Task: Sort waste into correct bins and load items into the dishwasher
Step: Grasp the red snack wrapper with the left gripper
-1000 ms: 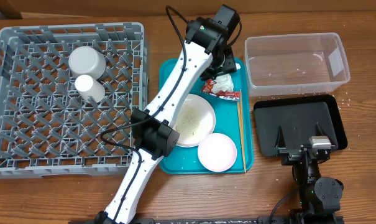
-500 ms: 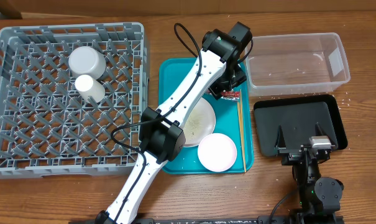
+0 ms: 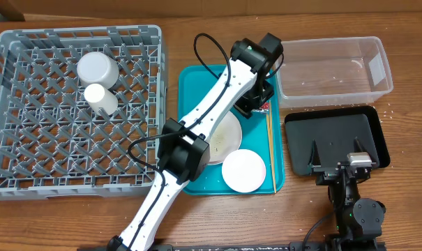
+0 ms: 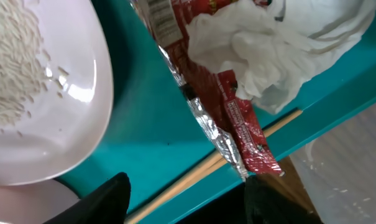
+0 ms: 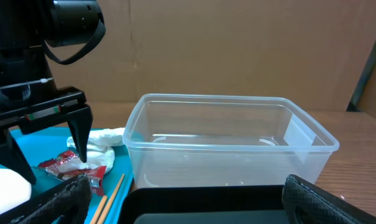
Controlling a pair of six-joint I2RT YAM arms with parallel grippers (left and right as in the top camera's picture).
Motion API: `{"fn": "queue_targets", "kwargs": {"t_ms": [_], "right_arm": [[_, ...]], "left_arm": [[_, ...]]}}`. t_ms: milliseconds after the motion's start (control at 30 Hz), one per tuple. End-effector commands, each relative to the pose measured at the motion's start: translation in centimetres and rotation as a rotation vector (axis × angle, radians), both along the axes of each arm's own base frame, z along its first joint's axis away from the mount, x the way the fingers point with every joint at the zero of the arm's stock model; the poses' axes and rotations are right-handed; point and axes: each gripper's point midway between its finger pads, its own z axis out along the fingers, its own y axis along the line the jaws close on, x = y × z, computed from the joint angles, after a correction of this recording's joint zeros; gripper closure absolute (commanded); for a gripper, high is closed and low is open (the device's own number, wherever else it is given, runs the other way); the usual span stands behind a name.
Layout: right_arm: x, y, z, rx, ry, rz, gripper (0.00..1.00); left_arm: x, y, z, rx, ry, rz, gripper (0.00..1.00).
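My left gripper (image 3: 257, 102) is open and low over the teal tray, its fingers either side of the red-and-white sauce packet (image 4: 232, 115) and the crumpled white napkin (image 4: 281, 43). Neither is held. The overhead view shows only the packet's edge (image 3: 265, 106); the napkin is hidden there. The large plate (image 4: 45, 118) holds rice scraps (image 4: 13, 81). The chopsticks (image 3: 269, 150) lie along the tray's right rim. The smaller plate (image 3: 243, 171) is at the tray's front. The cup (image 3: 100, 100) and bowl (image 3: 97, 68) stand in the grey rack (image 3: 29, 174). My right gripper (image 3: 340, 166) is open and empty at the black tray (image 3: 336, 129).
The clear tub (image 3: 333, 70) stands at the back right, behind the black tray, with a few white specks inside. The teal tray (image 3: 193, 84) lies between the rack and the bins. My left arm crosses the tray and the large plate diagonally.
My left gripper has moved from the tray's back edge forward and down over the napkin and packet, covering them in the overhead view. The right arm has not moved.
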Motion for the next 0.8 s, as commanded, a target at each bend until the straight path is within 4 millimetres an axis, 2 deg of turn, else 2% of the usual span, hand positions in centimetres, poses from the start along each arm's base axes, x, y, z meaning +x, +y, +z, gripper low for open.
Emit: {"fn": "queue_targets", "kwargs": {"t_ms": [0, 167, 400, 600, 767], "right_arm": [[0.0, 0.2, -0.2, 0.0, -0.004, 0.008, 0.0], [0.0, 0.2, -0.2, 0.0, -0.004, 0.008, 0.0], [0.0, 0.2, -0.2, 0.0, -0.004, 0.008, 0.0], [0.0, 0.2, -0.2, 0.0, -0.004, 0.008, 0.0], [0.0, 0.2, -0.2, 0.0, -0.004, 0.008, 0.0]], "left_arm": [[-0.1, -0.6, -1.2, 0.011, 0.019, 0.104, 0.39], [0.6, -1.1, -1.4, -0.001, -0.005, 0.131, 0.36], [1.3, 0.1, -2.7, 0.066, -0.039, 0.188, 0.35], [1.7, -0.3, -4.4, 0.055, -0.045, 0.187, 0.34], [1.1, 0.0, -6.0, 0.074, -0.017, 0.186, 0.36]]}}
